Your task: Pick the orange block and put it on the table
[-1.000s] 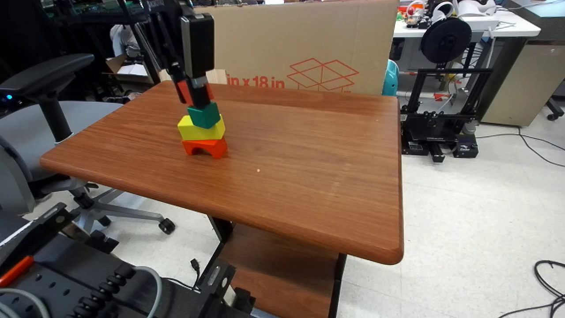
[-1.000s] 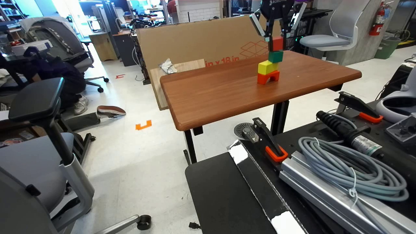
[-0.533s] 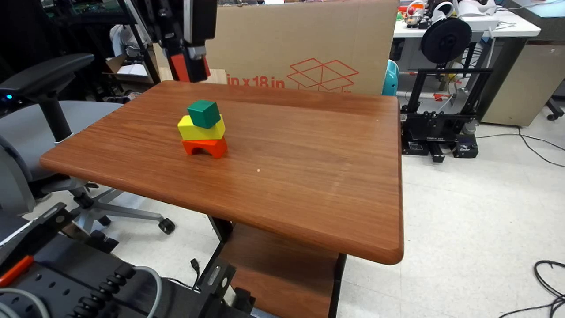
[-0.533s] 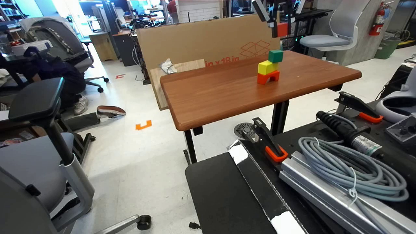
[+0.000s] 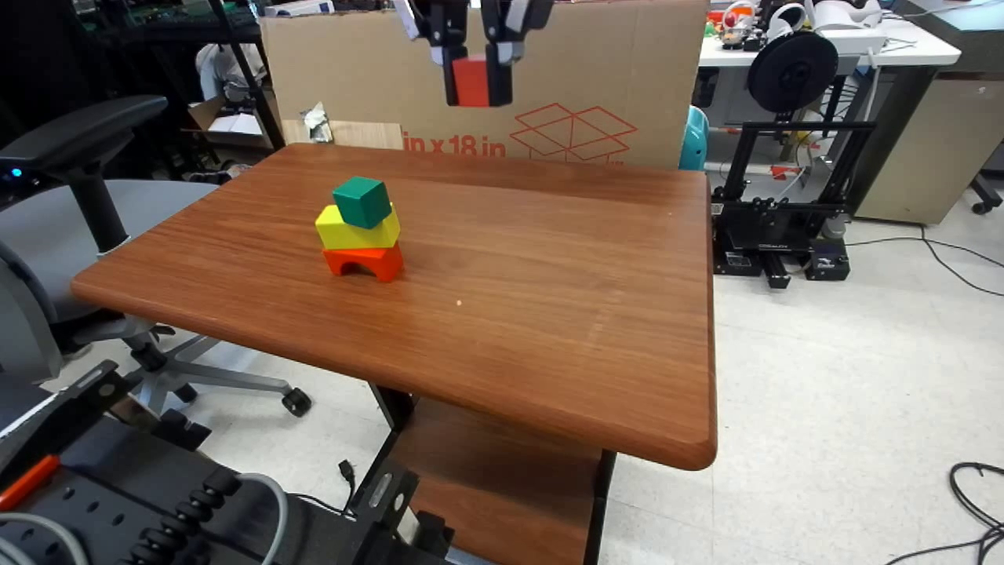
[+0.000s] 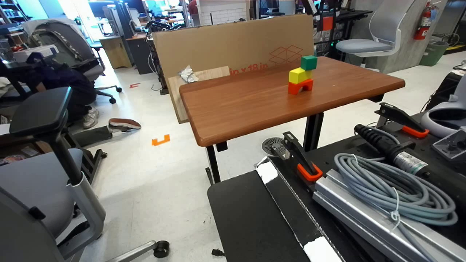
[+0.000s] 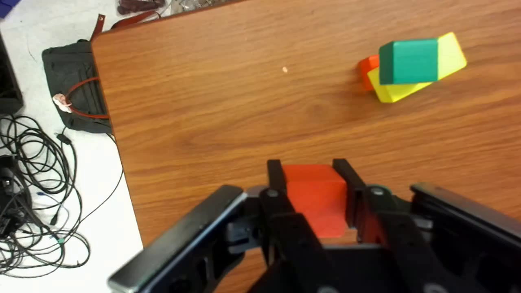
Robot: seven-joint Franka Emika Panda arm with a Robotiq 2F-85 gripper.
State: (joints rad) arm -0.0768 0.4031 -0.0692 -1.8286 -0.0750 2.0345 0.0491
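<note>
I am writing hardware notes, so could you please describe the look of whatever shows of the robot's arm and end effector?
The end effector is mostly black, with two slim, blocky fingers. Its outer links have grey, metallic-looking faces, and small round pins show near the joints. The rest of the arm, and any markings, I cannot make out.

- gripper (image 5: 477, 83) is carrying orange block (image 5: 471, 82) sideways, farther from green block (image 5: 363, 202)
- gripper is twisting too
- crumpled foil (image 5: 317, 123) is getting uncovered in an exterior view
</note>
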